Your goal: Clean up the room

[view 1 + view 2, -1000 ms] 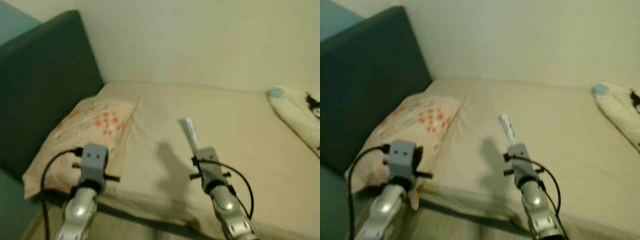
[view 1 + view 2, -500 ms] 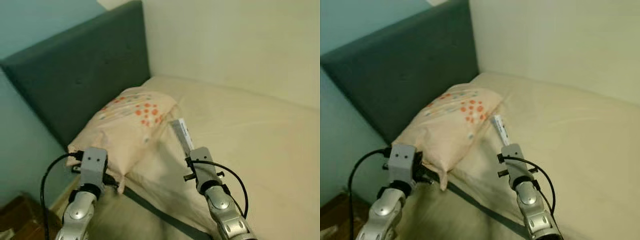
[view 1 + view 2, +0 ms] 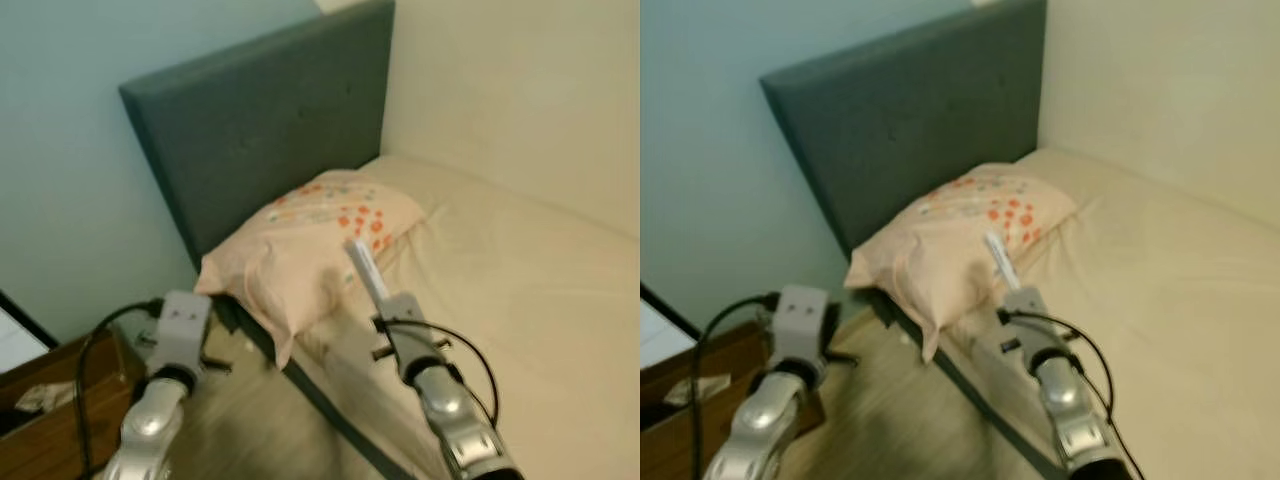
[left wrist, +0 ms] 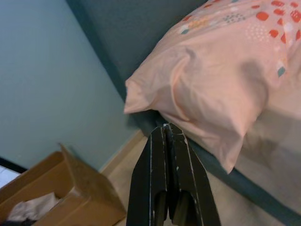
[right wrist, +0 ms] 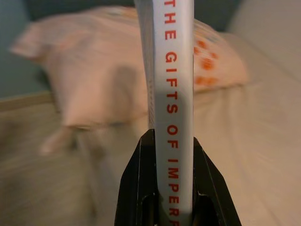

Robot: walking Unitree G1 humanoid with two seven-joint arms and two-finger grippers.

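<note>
Far left: brown cardboard box (image 4: 70,197) on the floor against the light blue wall (image 3: 70,180), crumpled paper (image 4: 28,209) inside it.

Left gripper (image 4: 165,132): clenched, both black fingers pressed flat together with nothing between them. It hangs over the wood floor (image 3: 250,420) beside the bed, tips aimed toward the near corner of the pillow, not touching it.

Dark grey-blue padded headboard (image 3: 270,130) stands against the blue wall, reaching to the cream wall (image 3: 520,90) at the corner.

Pillow (image 3: 320,240): pale peach with orange-red and teal dots, lying at the head of the bed against the headboard; its near corner overhangs the bed edge.

Right gripper (image 5: 174,155): grasping a thin white book (image 5: 171,70), fingers closed on either side of its lower end. The book stands upright out of the gripper, spine toward the wrist camera, red capitals reading "THE GIFTS OF IMPER…". It is held in the air above the bed edge, just in front of the pillow.

Right: bed (image 3: 540,300) with cream sheet, running along the cream wall.
</note>
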